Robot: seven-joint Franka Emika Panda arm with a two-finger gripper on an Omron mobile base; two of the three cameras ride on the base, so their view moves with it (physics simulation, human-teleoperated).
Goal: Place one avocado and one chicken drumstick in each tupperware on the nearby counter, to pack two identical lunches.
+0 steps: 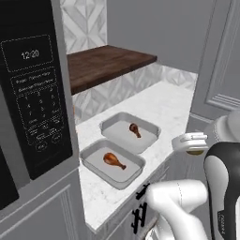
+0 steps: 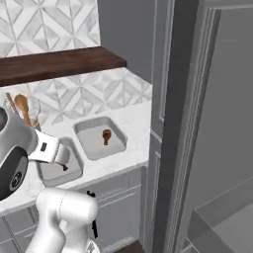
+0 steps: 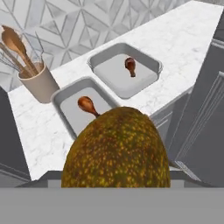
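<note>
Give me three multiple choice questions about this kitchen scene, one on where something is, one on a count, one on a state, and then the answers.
1. Where do the two trays sit?
A. on the wooden shelf
B. on the white counter
C. inside the microwave

2. How many drumsticks lie in the trays altogether?
A. none
B. two
C. four

3. What is the pincer doing?
A. hanging open and empty
B. holding an avocado
C. holding a drumstick

Answers:
1. B: the near tray and the far tray rest side by side on the white counter, below the wooden shelf.
2. B: one drumstick lies in the near tray, and another drumstick in the far one.
3. B: the hand view shows a mottled avocado right at the pincer, held off the counter's front edge, not yet in a tray.
</note>
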